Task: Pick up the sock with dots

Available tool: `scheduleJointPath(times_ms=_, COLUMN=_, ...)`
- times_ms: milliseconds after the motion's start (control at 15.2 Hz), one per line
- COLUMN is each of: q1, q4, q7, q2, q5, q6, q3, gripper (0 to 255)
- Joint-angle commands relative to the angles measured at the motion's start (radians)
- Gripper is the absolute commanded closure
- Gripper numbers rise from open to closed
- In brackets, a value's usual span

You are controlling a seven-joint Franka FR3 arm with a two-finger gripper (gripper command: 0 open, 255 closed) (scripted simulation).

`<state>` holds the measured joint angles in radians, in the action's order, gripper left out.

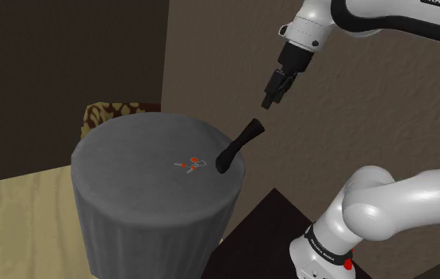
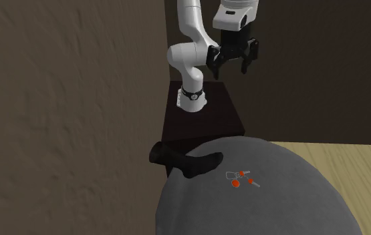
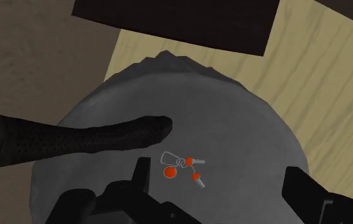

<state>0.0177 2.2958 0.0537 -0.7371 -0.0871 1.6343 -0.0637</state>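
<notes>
One sock [image 1: 238, 147]: dark, dotted, centre-right of shoulder view, toe on grey stool [image 1: 131, 182], cuff overhanging rim.
Gripper [image 1: 269, 102]: spread, upper right, well above.
Approach: descend over supported toe half, clear of keys [image 1: 190, 165].

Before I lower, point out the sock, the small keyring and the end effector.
sock [image 3: 79, 141], wrist view, middle of its dark dotted length.
keyring [image 3: 189, 161], wrist view, red piece near its centre.
end effector [image 2: 230, 65], second exterior view, midway between its open fingertips.
</notes>
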Motion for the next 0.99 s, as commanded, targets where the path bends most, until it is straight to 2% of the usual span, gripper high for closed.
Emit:
scheduleJointPath(times_ms=0, q1=0.0, q4=0.0, q7=0.0, q2=0.0, q5=0.0, q6=0.0, q3=0.0, gripper=0)
scheduleJointPath(times_ms=924, q1=0.027, q4=-0.007, q7=0.491, q2=0.445, q5=0.322, q6=0.157, q3=0.062, gripper=0)
